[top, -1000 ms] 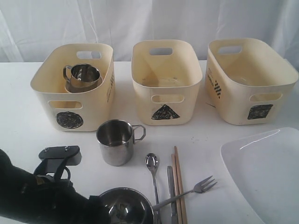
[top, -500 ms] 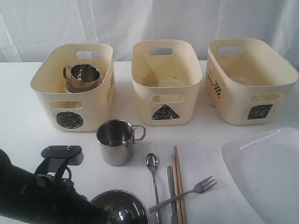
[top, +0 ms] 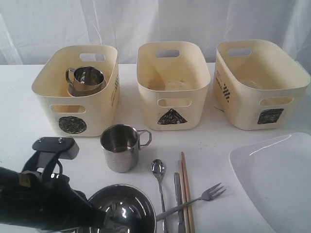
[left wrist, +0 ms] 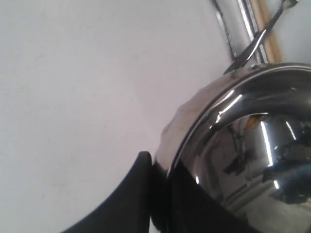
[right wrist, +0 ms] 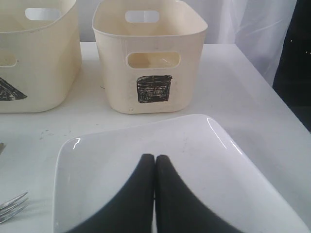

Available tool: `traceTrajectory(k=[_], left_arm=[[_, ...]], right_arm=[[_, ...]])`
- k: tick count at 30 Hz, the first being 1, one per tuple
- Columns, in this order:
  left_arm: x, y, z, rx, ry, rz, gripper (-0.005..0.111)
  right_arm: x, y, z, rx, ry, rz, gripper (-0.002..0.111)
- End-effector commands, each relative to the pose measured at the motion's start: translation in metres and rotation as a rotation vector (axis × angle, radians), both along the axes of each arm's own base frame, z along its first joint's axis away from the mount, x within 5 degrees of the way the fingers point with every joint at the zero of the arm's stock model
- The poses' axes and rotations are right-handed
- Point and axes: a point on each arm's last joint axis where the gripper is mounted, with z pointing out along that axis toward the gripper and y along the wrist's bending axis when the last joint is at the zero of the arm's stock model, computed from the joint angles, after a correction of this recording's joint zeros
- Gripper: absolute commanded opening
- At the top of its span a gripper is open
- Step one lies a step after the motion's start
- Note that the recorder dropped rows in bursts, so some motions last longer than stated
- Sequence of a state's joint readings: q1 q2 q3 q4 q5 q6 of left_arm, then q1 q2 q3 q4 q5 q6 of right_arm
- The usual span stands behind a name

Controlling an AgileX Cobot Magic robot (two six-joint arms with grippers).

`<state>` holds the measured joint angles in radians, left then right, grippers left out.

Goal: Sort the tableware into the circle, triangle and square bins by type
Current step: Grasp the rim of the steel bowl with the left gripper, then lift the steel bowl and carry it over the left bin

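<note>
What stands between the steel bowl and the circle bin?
A steel mug stands on the table close beside the straight path from the bowl to the circle bin. The fork has its handle tip near the bowl's rim.

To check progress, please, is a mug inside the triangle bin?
No, the triangle bin holds no mug; one mug sits in the circle bin.

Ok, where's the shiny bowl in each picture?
Exterior view: steel bowl at the bottom edge, left of middle.
Left wrist view: up close, rim by the fork handle's end.
Right wrist view: not in it.
Shared landmark: the fork, in all three views.
</note>
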<state>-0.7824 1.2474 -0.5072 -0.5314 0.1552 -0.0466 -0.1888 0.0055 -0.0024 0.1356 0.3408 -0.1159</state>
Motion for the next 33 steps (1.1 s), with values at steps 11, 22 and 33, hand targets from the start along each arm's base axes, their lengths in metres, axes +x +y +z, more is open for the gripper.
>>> traceTrajectory(k=[11, 22, 33], left_arm=[[-0.007, 0.021, 0.048, -0.162, -0.173, 0.052, 0.000], [0.046, 0.046, 0.154, -0.022, -0.694, 0.072, 0.000], [0.208, 0.080, 0.134, 0.324, -0.789, 0.215, 0.000]], right_arm=[[0.000, 0.000, 0.000, -0.002, -0.007, 0.002, 0.000], [0.000, 0.000, 0.000, -0.002, -0.007, 0.002, 0.000], [0.000, 0.000, 0.000, -0.002, -0.007, 0.002, 0.000]])
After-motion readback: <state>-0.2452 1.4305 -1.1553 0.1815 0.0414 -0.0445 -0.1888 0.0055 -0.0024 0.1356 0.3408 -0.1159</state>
